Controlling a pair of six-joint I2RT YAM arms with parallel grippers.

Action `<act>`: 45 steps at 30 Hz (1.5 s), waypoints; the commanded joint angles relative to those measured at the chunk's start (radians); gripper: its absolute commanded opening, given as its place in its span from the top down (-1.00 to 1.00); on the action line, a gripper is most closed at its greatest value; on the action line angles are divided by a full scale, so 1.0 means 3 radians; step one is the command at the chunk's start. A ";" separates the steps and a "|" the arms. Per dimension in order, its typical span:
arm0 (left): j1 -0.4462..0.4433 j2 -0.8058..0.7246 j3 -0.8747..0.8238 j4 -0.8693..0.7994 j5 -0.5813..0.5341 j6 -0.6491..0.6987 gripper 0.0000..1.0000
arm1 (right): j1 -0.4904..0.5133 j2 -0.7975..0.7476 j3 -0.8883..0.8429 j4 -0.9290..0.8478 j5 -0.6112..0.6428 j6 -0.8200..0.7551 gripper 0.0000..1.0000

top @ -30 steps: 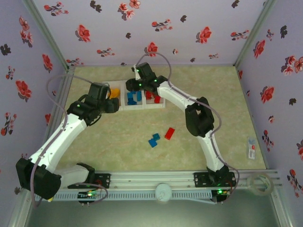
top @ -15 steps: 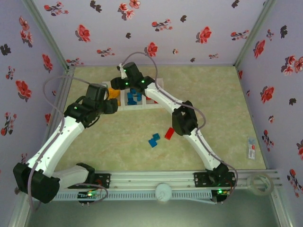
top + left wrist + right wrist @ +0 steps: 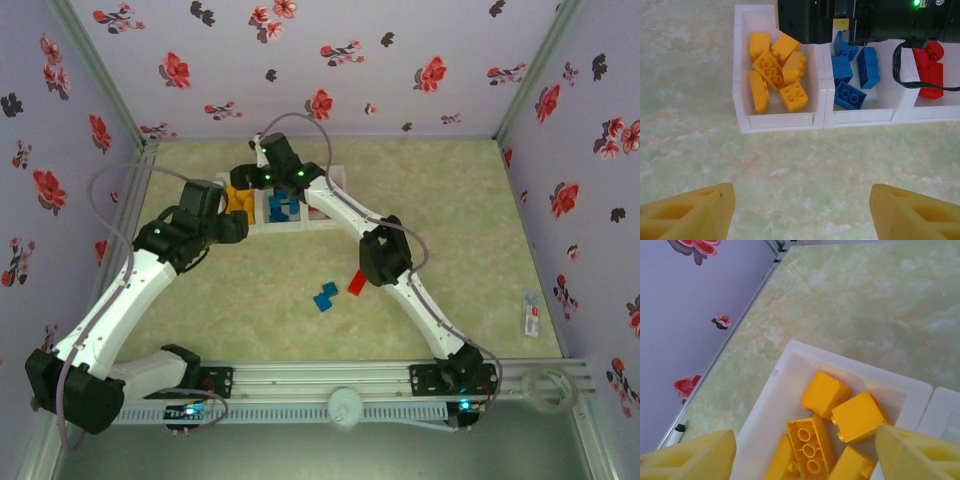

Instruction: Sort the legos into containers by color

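Hovering over bare green marbled counter [image 3: 470,230] just in front of the tray, the left end effector [image 3: 802,202] keeps its yellow fingers [image 3: 690,215] spread wide, with nothing between them. Ahead of it we see the white translucent plastic tray [image 3: 782,121], three square compartments joined in a row with low walls.

In the leftmost compartment we count six yellow-orange plastic bricks [image 3: 775,70] lying in a loose pile. The right end effector [image 3: 805,440] hangs directly above them, reaching across from the other side. Its jaws are parted and it grips nothing. From the top camera its black body covers the far edge of the tray.

The middle compartment holds a heap of blue plastic bricks [image 3: 852,75], some lying studs up. The rightmost compartment holds red plastic bricks [image 3: 930,70], partly hidden behind a black cable [image 3: 900,65].

Nearer the arms' bases and right of the tray, we find three pieces unsorted on the counter. Two loose blue bricks [image 3: 324,296] touch each other, and one loose red brick [image 3: 357,283] lies just beside them, close to the right arm's elbow.
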 commanded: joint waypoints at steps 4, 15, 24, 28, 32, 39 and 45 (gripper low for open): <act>0.0011 -0.0090 -0.0131 0.0058 0.0097 -0.0010 -0.45 | -0.0083 -0.0790 -0.0782 -0.0024 0.0167 -0.0268 -0.46; -0.0409 0.0116 -0.0412 0.0155 0.0291 -0.0355 -0.44 | -0.0377 -0.2317 -0.2781 0.0137 0.0651 -0.0340 -0.43; -0.1115 0.0695 -0.0325 0.0271 0.0466 -0.0418 -0.43 | -0.0775 -0.3232 -0.4127 0.0367 0.0855 -0.0018 -0.44; -0.1379 0.1044 -0.0150 0.0451 0.0581 -0.0424 -0.43 | -0.0977 -0.3446 -0.4417 0.0339 0.0903 0.0062 -0.43; -0.1613 0.1488 0.0154 0.0528 0.0635 -0.0405 -0.41 | -0.1179 -0.3643 -0.4636 0.0283 0.0937 0.0091 -0.42; -0.1888 0.2269 0.0790 0.0493 0.0866 -0.0349 -0.37 | -0.1548 -0.3984 -0.4941 0.0158 0.1000 0.0104 -0.42; -0.2012 0.2733 0.1166 0.0419 0.1034 -0.0286 -0.33 | -0.1785 -0.4227 -0.5143 0.0095 0.1016 0.0090 -0.43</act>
